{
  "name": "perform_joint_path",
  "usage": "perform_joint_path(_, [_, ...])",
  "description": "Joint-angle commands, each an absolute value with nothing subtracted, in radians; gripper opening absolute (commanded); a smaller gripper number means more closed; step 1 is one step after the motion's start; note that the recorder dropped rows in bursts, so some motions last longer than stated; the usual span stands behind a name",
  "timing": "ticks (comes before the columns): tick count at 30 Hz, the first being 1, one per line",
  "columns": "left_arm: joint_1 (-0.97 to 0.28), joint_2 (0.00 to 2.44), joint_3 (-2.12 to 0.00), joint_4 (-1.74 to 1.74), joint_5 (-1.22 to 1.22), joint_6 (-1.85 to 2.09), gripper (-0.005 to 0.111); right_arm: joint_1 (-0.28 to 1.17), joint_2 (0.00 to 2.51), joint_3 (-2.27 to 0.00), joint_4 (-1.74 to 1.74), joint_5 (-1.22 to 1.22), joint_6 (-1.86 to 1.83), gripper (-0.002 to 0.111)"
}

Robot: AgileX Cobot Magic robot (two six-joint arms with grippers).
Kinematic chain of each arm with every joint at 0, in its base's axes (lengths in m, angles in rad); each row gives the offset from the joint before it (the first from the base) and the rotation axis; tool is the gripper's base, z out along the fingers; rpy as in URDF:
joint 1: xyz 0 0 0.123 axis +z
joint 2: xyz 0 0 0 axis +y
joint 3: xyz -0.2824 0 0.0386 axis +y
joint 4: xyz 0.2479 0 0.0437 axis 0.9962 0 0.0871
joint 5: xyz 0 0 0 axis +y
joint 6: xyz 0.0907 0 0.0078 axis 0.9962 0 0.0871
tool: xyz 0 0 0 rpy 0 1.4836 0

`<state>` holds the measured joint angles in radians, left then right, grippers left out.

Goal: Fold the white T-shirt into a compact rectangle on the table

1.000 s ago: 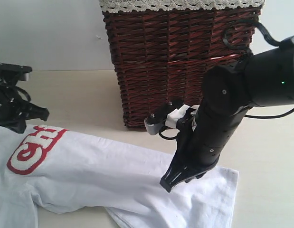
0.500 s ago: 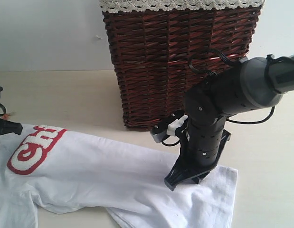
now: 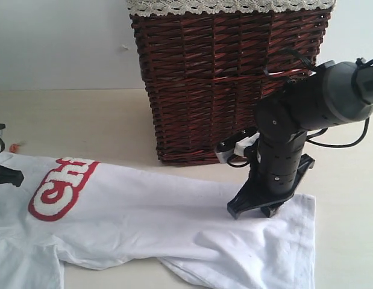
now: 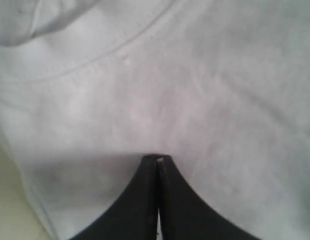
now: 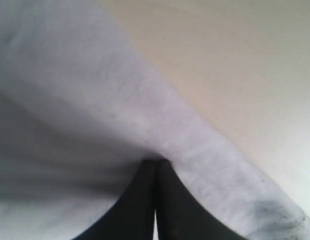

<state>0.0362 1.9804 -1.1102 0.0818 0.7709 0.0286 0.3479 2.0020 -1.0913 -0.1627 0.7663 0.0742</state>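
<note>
Exterior view: the shirt (image 3: 174, 211) lies spread flat on the table (image 3: 84, 120), in front of the basket (image 3: 228, 84). The right claw (image 3: 237, 211) is clenched on one end of it. The left claw (image 3: 14, 177) is clenched on the other end.

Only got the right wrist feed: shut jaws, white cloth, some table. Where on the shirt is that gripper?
Observer: Right gripper is near the basket-side edge of the shirt, at the end away from the red lettering, just in front of a wicker basket.
Operator: Left one?
Observer: Left gripper is shut too, tips on the cloth at the lettering end.
Operator: Folded at all?
Observer: It lies stretched long across the table; no compact rectangle yet.
</note>
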Motion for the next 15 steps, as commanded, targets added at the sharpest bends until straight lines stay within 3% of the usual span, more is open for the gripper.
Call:
perform_joint_path(1, [0.038,1.946,-1.090,0.010,0.788,0.093,0.000,0.297,2.058,-1.066,-0.220,0.754,0.080,0.000])
perform_joint_path(9, [0.021,1.848,-1.090,-0.048,0.827,0.194,0.000,0.297,2.030,-1.149,-0.204,0.848,0.073,0.000])
perform_joint_path(15, [-0.018,1.730,-1.082,-0.211,0.808,0.403,0.000,0.330,1.867,-1.154,-0.089,0.767,-0.015,0.000])
